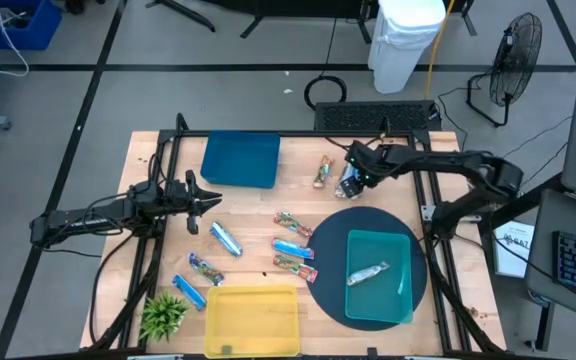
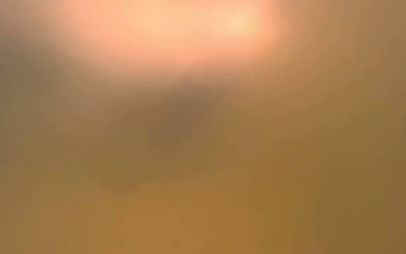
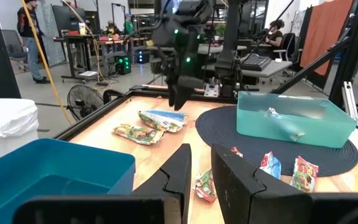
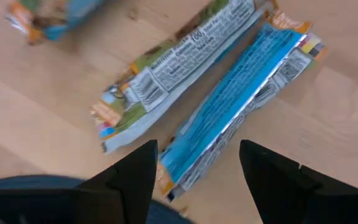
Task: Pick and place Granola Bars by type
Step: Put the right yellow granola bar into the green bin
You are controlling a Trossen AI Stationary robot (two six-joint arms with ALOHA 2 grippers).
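Right wrist view looks down past the right end effector (image 4: 197, 163), its fingers spread apart and empty, straight onto two granola bars (image 4: 229, 102) lying side by side on the table (image 4: 42, 106), one green-labelled, one blue, the blue one between the fingertips. From overhead, this end effector hovers near the table's far edge, just beside the dark round mat (image 1: 340, 228). The left end effector (image 1: 206, 196) waits open near the blue tray (image 1: 240, 160), with other bars (image 1: 293, 247) scattered mid-table.
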